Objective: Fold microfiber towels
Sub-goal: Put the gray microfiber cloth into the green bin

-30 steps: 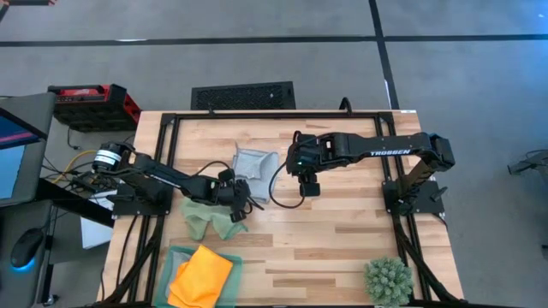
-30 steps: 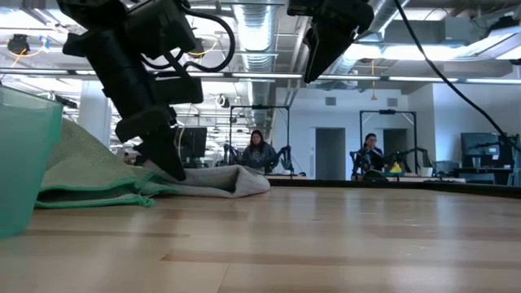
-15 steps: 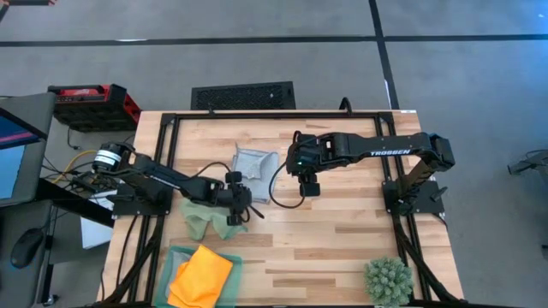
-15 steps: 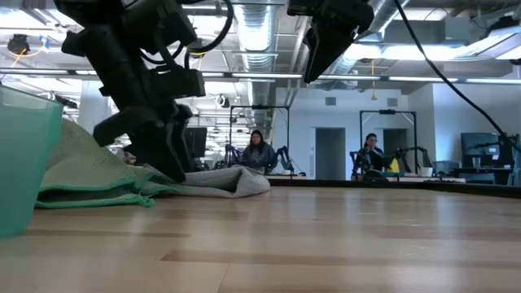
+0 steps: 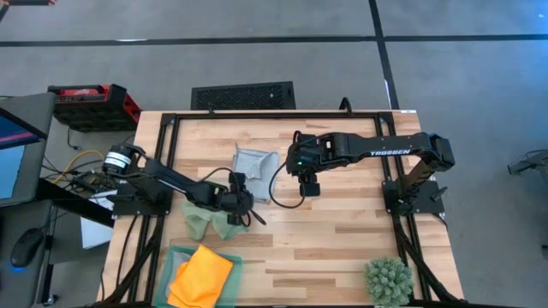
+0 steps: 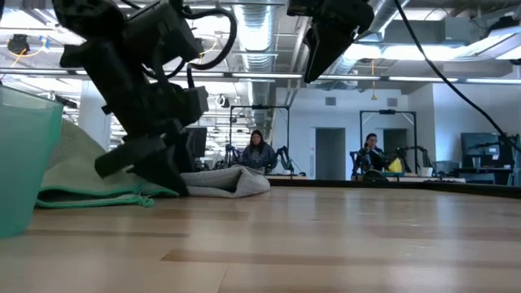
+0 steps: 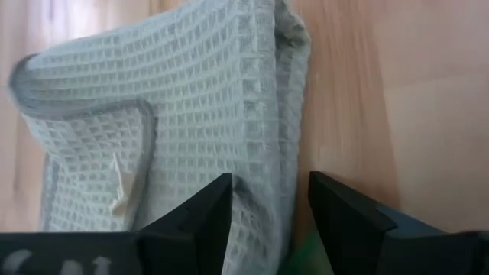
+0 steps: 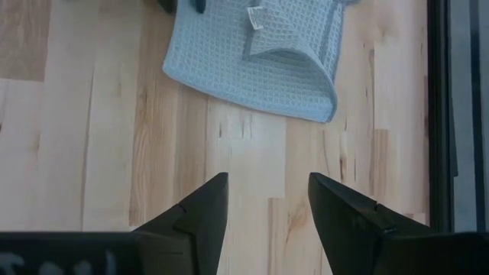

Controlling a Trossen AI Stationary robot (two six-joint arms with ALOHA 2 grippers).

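Fold in progress, read from left to right. The orange towel (image 5: 202,274) lies in the green tray (image 5: 172,257) at the near left corner of the desk (image 5: 342,231); the light green towel (image 5: 208,220) sits crumpled just beyond the tray. The left gripper (image 5: 242,198), fingers apart and holding nothing, hovers low where the green towel meets the near edge of the pale grey-blue towel (image 5: 254,161). In the left wrist view that cloth's hem runs between the fingers (image 7: 200,218). To fold well, the gripper should, in my judgement, pinch one layer at a corner, lift only enough to clear the desk, and carry it squarely over the opposite edge. The right gripper (image 5: 307,183) waits, fingers apart, above bare wood just right of the grey-blue towel.
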